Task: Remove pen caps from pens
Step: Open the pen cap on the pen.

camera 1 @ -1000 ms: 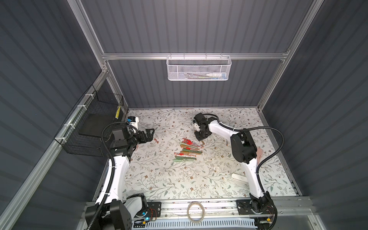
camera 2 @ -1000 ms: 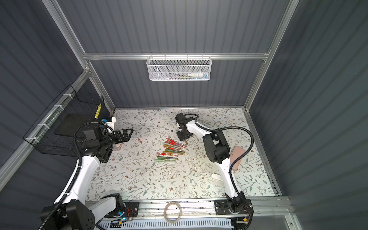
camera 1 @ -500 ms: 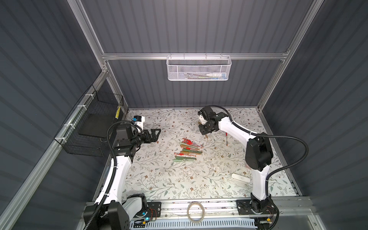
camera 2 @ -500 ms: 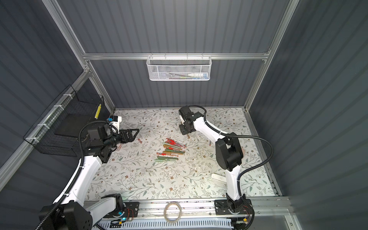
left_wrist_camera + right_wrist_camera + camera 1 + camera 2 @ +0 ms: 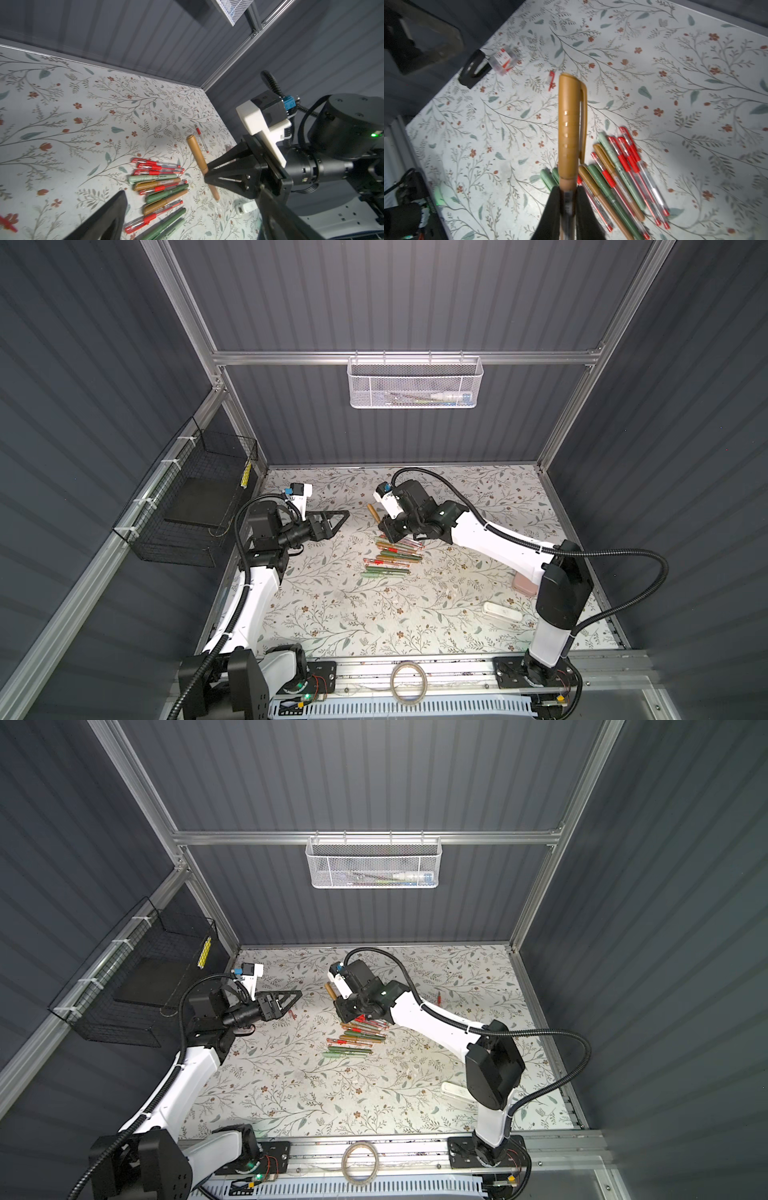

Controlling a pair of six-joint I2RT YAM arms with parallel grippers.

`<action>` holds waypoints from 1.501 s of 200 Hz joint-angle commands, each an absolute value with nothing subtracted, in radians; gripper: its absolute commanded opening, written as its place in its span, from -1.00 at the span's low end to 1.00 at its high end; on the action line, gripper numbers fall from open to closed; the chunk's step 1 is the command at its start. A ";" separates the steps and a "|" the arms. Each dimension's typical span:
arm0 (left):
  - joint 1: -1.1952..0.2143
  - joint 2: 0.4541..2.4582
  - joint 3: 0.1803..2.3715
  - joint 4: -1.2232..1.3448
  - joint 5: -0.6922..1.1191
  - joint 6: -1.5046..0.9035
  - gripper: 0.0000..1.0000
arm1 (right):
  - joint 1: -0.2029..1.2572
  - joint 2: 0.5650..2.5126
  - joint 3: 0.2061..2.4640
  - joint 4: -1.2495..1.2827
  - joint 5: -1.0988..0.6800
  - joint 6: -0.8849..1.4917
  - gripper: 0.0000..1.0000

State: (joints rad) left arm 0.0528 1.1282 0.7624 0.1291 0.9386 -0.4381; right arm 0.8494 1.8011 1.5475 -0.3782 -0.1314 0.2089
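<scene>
Top views: barely under way, I'd say. The heap of pens (image 5: 390, 556) looks capped. The right pincer (image 5: 381, 526) is clamped on a mustard-brown pen (image 5: 372, 512), which juts beyond its tips. The left pincer (image 5: 338, 517) gapes wide and empty, well apart from that pen.

Left wrist: the pen's capped end sticks up past the right jaws.

Right wrist: the grip sits on the barrel just behind the seated cap, with the heap beside it. One loose red cap (image 5: 551, 81) lies beyond the pen's tip.
</scene>
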 commanded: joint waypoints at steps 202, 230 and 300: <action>0.035 1.156 0.698 0.462 1.059 -0.723 0.03 | 0.959 1.739 1.429 0.043 -0.284 0.349 -1.00; 0.034 1.155 0.702 0.469 1.060 -0.732 -0.35 | 0.958 1.764 1.457 0.028 -0.293 0.352 -1.00; 0.034 1.156 0.694 0.475 1.056 -0.733 -0.85 | 0.958 1.779 1.470 0.044 -0.294 0.350 -0.93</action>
